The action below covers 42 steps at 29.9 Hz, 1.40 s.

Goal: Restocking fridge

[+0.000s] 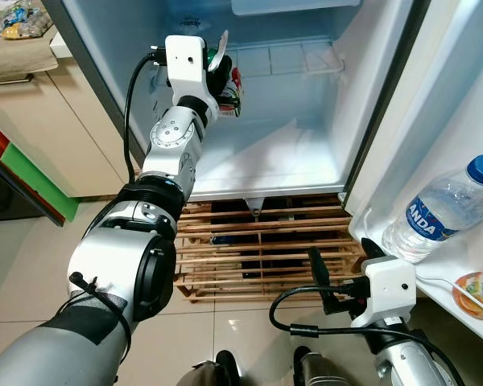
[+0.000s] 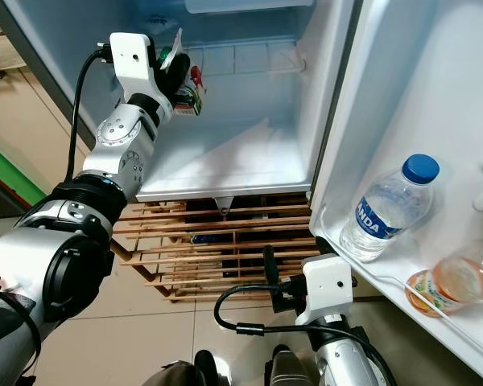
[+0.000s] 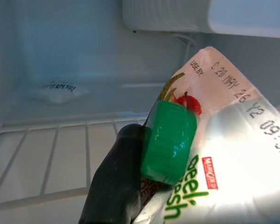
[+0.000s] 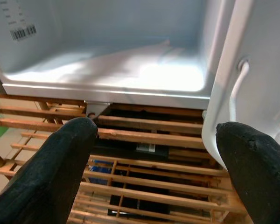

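I am putting my juice carton (image 3: 210, 154) into the fridge (image 1: 306, 137), pinched by its green cap in my left gripper (image 1: 224, 80), and next I should lower it onto the wire shelf (image 3: 51, 158) just below, while my right gripper (image 4: 154, 172) waits spread wide.

The left arm stretches forward and up, its silver wrist raised, and the left gripper (image 1: 223, 80) is closed on a juice carton (image 3: 214, 154), with one black finger (image 3: 116, 182) pressed against the pack just beside its green cap (image 3: 169, 141). The right arm is held low and bent close to the body, its white wrist block near the bottom of the head views. The right gripper (image 4: 156, 163) points forward with its two black fingers (image 4: 46, 172) spread wide apart and nothing between them.
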{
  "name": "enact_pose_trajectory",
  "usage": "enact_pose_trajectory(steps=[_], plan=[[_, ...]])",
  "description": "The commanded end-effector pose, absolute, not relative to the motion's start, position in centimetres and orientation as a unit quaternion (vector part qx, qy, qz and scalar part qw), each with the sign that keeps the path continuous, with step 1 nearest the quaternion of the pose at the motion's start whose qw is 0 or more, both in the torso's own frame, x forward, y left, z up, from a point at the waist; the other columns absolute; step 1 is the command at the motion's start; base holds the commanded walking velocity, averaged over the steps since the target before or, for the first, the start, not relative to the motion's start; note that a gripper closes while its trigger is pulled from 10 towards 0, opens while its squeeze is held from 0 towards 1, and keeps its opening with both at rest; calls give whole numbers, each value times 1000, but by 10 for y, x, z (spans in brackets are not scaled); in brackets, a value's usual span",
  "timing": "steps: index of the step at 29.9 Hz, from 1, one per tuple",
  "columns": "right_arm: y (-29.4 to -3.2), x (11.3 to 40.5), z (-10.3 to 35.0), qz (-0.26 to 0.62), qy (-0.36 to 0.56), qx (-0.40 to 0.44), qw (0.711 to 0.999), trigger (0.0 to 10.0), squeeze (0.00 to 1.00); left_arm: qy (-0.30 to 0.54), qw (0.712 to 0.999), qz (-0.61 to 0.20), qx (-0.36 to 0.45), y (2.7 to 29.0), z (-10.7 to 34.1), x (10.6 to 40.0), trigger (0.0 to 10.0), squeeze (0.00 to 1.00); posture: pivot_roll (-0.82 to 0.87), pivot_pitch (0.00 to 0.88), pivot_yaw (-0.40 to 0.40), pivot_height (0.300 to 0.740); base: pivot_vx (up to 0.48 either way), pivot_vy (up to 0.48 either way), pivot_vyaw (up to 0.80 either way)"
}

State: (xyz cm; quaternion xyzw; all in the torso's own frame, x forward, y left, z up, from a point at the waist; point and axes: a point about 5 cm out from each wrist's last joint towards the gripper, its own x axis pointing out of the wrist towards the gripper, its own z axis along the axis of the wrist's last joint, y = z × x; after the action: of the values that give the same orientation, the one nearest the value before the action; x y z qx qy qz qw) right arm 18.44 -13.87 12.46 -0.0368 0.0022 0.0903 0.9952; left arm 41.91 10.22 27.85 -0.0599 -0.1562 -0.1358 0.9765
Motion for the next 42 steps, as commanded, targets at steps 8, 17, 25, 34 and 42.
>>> enact_pose_trajectory(steps=[8,17,25,34,42], plan=[[-142,189,114,97,23,-39,994,10000,0,-212,965,-138,-68,113,316,414,10000,0,-321,129,127,740,0,0,0],[-137,195,110,109,23,-37,993,10000,0,-162,972,-161,-63,96,289,410,10000,0,-299,110,123,740,0,0,0],[-137,198,109,109,20,-37,993,10000,0,-217,964,-153,-31,93,309,399,10000,0,-296,107,126,740,0,0,0],[-136,199,110,110,14,-35,993,10000,0,-246,962,-122,2,99,315,404,10000,0,-300,113,132,740,0,0,0],[-137,187,113,104,15,-38,994,10000,0,-236,968,-77,21,125,303,413,10000,0,-335,154,142,740,0,0,0]])
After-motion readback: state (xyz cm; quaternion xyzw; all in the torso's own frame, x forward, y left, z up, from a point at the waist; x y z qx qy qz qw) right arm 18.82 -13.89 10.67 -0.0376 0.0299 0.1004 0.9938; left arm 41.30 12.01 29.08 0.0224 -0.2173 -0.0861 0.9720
